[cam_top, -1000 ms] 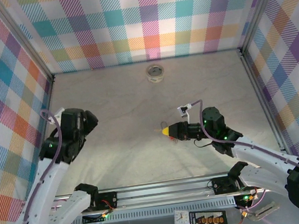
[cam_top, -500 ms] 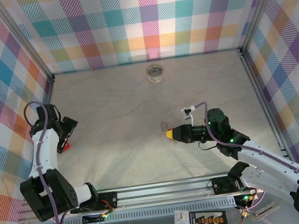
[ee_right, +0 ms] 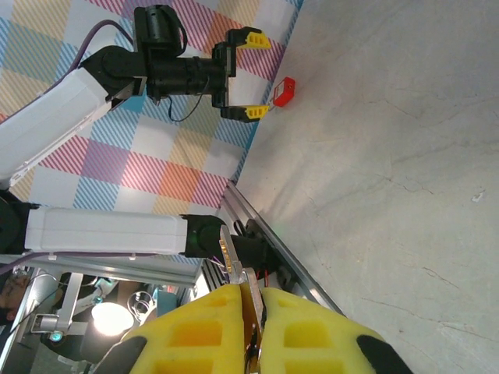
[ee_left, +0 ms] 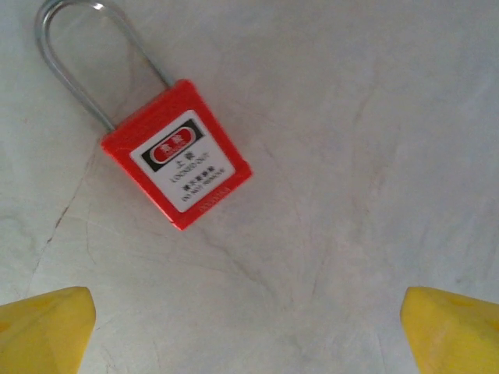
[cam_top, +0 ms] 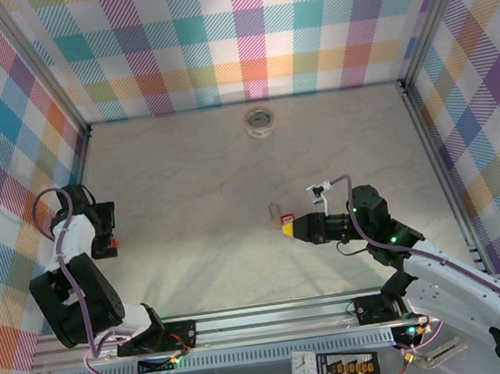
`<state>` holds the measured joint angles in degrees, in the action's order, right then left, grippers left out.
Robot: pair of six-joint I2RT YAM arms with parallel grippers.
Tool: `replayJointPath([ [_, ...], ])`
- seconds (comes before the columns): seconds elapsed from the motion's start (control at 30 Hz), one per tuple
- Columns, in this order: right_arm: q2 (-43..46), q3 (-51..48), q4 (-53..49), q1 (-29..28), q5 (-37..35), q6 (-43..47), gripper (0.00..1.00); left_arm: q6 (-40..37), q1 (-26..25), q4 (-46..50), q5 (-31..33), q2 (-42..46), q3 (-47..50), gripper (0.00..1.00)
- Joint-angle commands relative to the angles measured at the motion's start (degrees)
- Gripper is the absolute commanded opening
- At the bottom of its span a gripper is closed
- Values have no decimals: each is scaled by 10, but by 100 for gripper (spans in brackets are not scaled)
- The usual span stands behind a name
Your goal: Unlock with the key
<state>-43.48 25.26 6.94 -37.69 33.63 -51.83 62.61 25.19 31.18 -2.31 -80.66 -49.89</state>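
Observation:
My right gripper (ee_right: 257,312) is shut on the key (ee_right: 248,290), a thin silvery strip whose tip sticks out between the yellow fingers. From above, that gripper (cam_top: 288,229) points left at mid-table. Its tip is right beside a small red padlock (cam_top: 278,213) with a wire shackle. At the far left my left gripper (cam_top: 101,234) hovers over another red padlock (cam_top: 111,248). The left wrist view has this padlock (ee_left: 178,164) lying flat, white label up, shackle to the upper left. It lies ahead of the open gripper (ee_left: 249,335) and nothing is between the fingertips (ee_left: 47,327).
A small round clear container (cam_top: 260,120) stands near the back wall. Plaid walls close in the left, back and right sides. An aluminium rail (cam_top: 266,317) runs along the near edge. The left arm (ee_right: 70,93) stretches along the left wall.
The left arm has swung left and folded back to the left wall, stopping over the padlock there. The right gripper has slid slightly right and nearer, still shut on the key.

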Motion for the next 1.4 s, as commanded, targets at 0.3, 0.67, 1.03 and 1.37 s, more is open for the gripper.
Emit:
replayJointPath([
  [0.3,-14,1,-23,-2,3,27,0,162,16,-42,41,-47,5,97],
  [0.67,-39,10,-26,-1,6,33,0,176,22,-40,46,-118,-39,95],
  [1.03,-72,14,-17,-1,10,34,0,166,35,-12,60,-158,-80,91],
  [1.37,-80,15,-22,-2,13,38,0,145,46,-8,54,-183,-82,79],
])
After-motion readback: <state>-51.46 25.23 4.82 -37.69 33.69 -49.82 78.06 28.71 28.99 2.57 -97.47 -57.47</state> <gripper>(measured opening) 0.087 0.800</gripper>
